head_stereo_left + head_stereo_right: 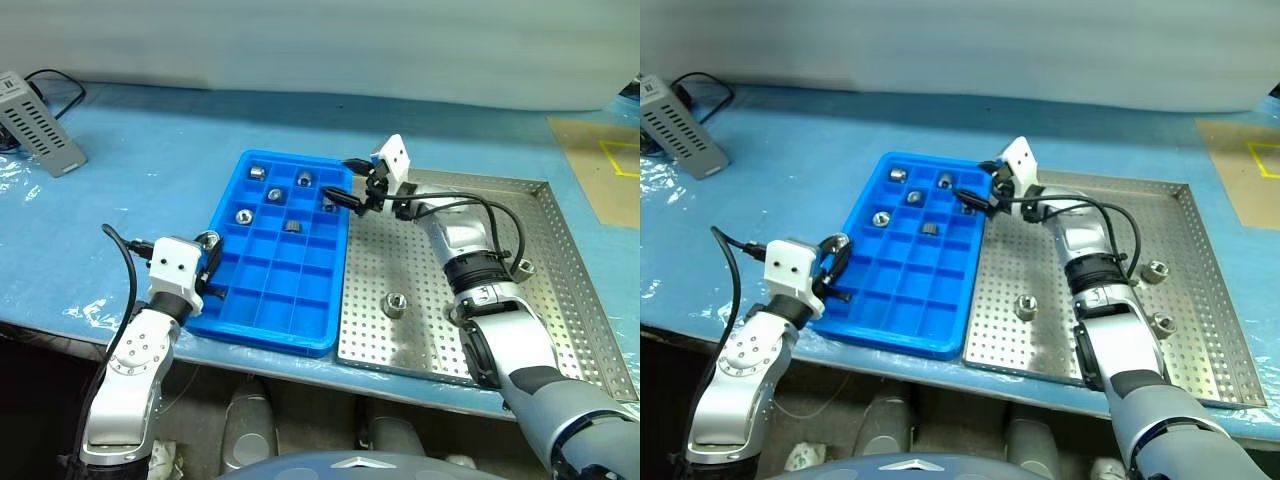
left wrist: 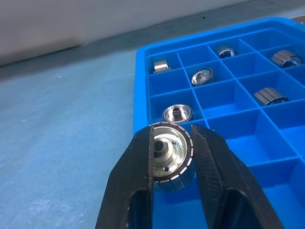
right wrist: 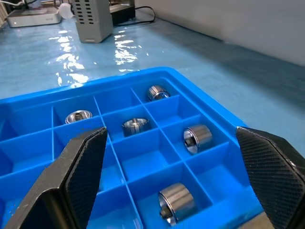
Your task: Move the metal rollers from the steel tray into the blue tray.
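Nearest you: left hand (image 1: 207, 262), at the near-left edge of the blue tray (image 1: 262, 322), fingers (image 2: 136, 181) clamped on one metal roller (image 2: 169, 157).

Blue tray, on the bench (image 1: 140, 190): you have rollers in several far compartments, among them (image 1: 257, 171), (image 1: 304, 179), (image 1: 243, 215) and (image 1: 292, 227).

Right hand (image 1: 357, 192): jaws spread wide, holding nothing, over the tray's far-right corner.

Steel tray (image 1: 570, 290), right of the blue one: you still have rollers at (image 1: 395, 304) and (image 1: 1155, 269).

Grey vented box (image 1: 40, 124): far left.
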{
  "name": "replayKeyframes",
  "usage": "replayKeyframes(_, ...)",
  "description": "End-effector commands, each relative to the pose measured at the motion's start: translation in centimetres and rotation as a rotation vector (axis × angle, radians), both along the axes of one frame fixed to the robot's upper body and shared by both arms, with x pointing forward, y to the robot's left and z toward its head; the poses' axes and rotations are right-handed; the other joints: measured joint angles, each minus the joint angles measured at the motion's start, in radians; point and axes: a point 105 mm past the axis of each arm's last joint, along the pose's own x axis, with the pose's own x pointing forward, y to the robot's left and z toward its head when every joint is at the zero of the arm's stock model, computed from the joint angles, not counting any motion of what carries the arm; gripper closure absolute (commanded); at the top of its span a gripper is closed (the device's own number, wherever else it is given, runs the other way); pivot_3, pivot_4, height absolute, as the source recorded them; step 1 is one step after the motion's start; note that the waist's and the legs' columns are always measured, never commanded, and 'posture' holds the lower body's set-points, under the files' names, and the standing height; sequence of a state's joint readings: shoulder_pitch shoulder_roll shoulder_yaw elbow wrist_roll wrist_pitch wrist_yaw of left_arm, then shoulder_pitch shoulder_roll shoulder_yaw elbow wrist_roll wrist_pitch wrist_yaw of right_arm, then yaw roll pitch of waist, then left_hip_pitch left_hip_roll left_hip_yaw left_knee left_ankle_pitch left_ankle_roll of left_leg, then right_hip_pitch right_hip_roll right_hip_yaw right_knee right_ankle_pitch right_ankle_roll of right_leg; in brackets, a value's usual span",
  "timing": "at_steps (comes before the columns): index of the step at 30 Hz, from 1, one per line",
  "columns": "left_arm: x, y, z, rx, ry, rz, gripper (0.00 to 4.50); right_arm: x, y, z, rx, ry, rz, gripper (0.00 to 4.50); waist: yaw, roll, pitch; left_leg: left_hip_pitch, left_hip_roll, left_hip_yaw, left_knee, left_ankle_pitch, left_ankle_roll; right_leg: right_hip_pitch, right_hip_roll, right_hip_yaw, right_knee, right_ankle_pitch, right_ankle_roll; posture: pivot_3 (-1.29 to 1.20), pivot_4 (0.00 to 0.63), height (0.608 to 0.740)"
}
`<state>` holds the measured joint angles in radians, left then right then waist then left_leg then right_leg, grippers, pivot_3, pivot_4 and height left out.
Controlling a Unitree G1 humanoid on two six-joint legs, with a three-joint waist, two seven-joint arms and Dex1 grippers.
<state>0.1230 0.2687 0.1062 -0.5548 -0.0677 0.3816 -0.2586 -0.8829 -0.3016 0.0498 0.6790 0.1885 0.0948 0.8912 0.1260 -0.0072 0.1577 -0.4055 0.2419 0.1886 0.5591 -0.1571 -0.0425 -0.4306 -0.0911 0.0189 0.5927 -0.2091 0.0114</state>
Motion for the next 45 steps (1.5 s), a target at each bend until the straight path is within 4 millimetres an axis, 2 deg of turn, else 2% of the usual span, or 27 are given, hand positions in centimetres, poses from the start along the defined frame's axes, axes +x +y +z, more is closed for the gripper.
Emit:
replayKeyframes(1, -0.7, -0.8, 1.1, -0.032, -0.035, -0.031, 2.69, 0.0, -0.9, 1.6, 0.011, -0.066, -0.022, 0.00, -0.001, 0.000, 0.000, 0.000, 0.000, 0.000, 0.000, 0.000, 0.000, 0.000, 0.000, 0.000, 0.000, 0.000, 0.000, 0.18, 0.150, 0.740)
replayKeyframes(7, -0.8, -2.1, 1.4, -0.051, -0.045, -0.104, 0.71, -0.2, -1.7, 1.6, 0.007, -0.071, -0.049, 0.00, -0.003, 0.000, 0.000, 0.001, 0.000, 0.000, 0.000, 0.000, 0.000, 0.000, 0.001, 0.001, 0.001, 0.000, 0.000, 0.15, 0.150, 0.740)
replayKeyframes(10, 0.7, -3.6, 3.6, -0.058, -0.137, -0.229, 0.71, -0.2, -2.2, 1.8, 0.010, -0.078, -0.065, 0.00, 0.002, 0.000, 0.000, 0.001, 0.000, 0.000, 0.002, 0.001, -0.001, -0.001, 0.000, 0.001, 0.005, 0.000, 0.000, 0.12, 0.150, 0.740)
replayKeyframes(12, 1.4, -5.4, 4.8, -0.081, -0.164, -0.383, 0.71, -0.2, -2.5, 2.1, 0.013, -0.083, -0.074, 0.00, 0.001, 0.000, 0.000, 0.001, -0.001, 0.000, 0.004, 0.002, -0.002, -0.003, 0.000, 0.002, 0.011, 0.000, 0.000, 0.09, 0.150, 0.740)
replayKeyframes(13, 1.6, -6.5, 5.0, -0.072, -0.164, -0.481, 0.71, -0.3, -2.8, 2.3, 0.017, -0.082, -0.081, 0.00, 0.000, 0.000, 0.000, 0.002, -0.001, 0.000, 0.004, 0.003, -0.003, -0.004, 0.000, 0.003, 0.013, 0.000, 0.000, 0.08, 0.150, 0.740)
replayKeyframes(17, 3.3, -8.7, 5.0, -0.062, -0.119, -0.693, 0.71, -1.3, -4.3, 2.4, 0.021, -0.061, -0.099, 0.00, -0.008, 0.000, 0.000, 0.005, -0.002, 0.001, 0.004, 0.005, -0.004, -0.004, 0.001, 0.007, 0.016, 0.000, 0.000, -0.01, 0.150, 0.740)
replayKeyframes(20, 3.8, -11.6, 5.2, -0.082, -0.065, -0.896, 0.71, -2.3, -5.7, 2.0, -0.011, -0.044, -0.128, 0.00, -0.018, 0.000, 0.000, 0.004, -0.002, 0.001, 0.004, 0.007, -0.008, -0.005, 0.002, 0.008, 0.016, 0.000, 0.000, -0.07, 0.150, 0.740)
replayKeyframes(24, 4.5, -15.5, 4.0, 0.006, 0.037, -1.106, 0.71, -3.7, -7.9, 1.0, -0.095, -0.016, -0.181, 0.00, -0.035, 0.000, 0.000, 0.004, -0.002, 0.001, 0.004, 0.007, -0.008, -0.006, 0.002, 0.009, 0.015, 0.001, 0.000, -0.15, 0.150, 0.740)
replayKeyframes(28, 4.7, -19.1, 1.8, 0.156, 0.143, -1.274, 0.71, -5.1, -10.4, -0.5, -0.201, 0.010, -0.254, 0.00, -0.058, -0.001, 0.000, 0.004, -0.003, 0.002, 0.004, 0.007, -0.008, -0.005, 0.002, 0.010, 0.015, 0.001, 0.000, -0.23, 0.150, 0.740)
replayKeyframes(35, 5.0, -21.3, -0.1, 0.365, 0.206, -1.407, 0.71, -6.7, -13.0, -1.0, -0.248, 0.024, -0.351, 0.00, -0.107, 0.000, 0.000, 0.006, -0.003, 0.003, 0.004, 0.005, -0.004, -0.005, 0.002, 0.011, 0.015, 0.001, 0.001, -0.31, 0.150, 0.740)
replayKeyframes(40, 4.5, -21.7, -1.7, 0.455, 0.286, -1.482, 0.71, -8.0, -14.2, -1.2, -0.243, 0.038, -0.410, 0.00, -0.115, 0.000, 0.000, 0.011, -0.003, 0.005, 0.005, 0.004, -0.002, 0.000, 0.002, 0.013, 0.014, 0.001, 0.001, -0.35, 0.150, 0.740)
replayKeyframes(45, 3.5, -21.2, -3.4, 0.544, 0.412, -1.566, 0.71, -8.4, -14.8, -1.3, -0.260, 0.039, -0.440, 0.00, -0.118, 0.000, 0.000, 0.013, -0.003, 0.006, 0.005, 0.003, -0.001, 0.001, 0.001, 0.014, 0.013, 0.001, 0.001, -0.37, 0.150, 0.740)
